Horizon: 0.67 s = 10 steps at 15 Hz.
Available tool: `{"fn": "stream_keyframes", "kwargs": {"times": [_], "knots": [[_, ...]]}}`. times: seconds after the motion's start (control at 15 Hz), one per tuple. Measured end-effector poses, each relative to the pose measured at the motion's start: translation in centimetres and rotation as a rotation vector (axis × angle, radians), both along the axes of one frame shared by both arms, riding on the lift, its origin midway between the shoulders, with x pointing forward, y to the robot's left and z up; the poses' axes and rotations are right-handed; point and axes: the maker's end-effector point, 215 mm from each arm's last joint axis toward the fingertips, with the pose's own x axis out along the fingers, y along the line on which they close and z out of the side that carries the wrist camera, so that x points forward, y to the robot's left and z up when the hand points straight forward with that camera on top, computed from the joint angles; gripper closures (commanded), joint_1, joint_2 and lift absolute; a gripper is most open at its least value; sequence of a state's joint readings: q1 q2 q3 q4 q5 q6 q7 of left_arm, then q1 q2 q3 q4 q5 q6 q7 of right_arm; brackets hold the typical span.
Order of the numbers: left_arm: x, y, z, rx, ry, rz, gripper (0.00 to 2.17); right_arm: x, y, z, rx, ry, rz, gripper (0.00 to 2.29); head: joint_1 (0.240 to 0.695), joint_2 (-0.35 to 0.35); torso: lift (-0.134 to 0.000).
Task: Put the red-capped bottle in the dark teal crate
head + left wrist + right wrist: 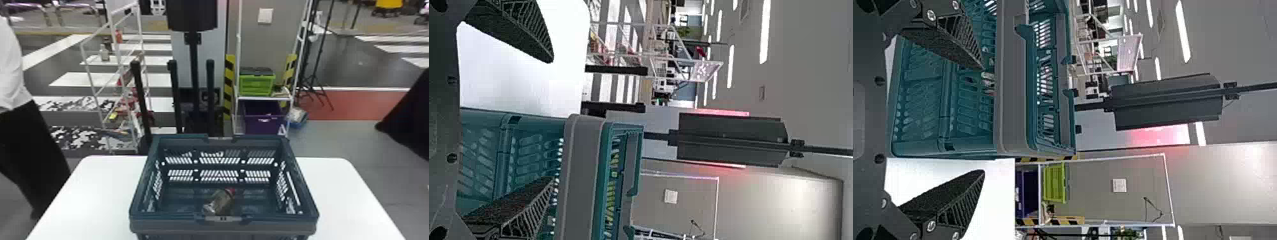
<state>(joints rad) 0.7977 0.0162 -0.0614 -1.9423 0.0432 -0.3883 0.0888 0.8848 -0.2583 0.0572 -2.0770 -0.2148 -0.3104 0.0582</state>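
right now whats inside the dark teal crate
The red-capped bottle lies on its side inside the crate; the near rim hides whatever sits right behind it.

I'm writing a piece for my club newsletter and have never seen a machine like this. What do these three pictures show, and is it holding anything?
This is a two-armed robot. The head view looks forward and down from its head; the other two come from cameras on its wrists, so they appear turned sideways.

A white table bears a dark teal crate. Inside, a red-capped bottle lies tipped over.

Each arm ends in a tool with two black fingers. The left tool and right tool are both open, with nothing gripped.
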Motion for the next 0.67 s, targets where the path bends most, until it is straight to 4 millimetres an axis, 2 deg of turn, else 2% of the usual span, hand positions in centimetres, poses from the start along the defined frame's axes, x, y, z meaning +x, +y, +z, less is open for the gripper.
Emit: {"fn": "stream_keyframes", "kwargs": {"times": [0.67], "knots": [[0.33, -0.31, 0.31, -0.001, -0.003, -0.002, 0.03, 0.0, -0.27, -0.37, -0.001, 0.005, -0.009, 0.15, 0.499, 0.0, 0.0]]}}
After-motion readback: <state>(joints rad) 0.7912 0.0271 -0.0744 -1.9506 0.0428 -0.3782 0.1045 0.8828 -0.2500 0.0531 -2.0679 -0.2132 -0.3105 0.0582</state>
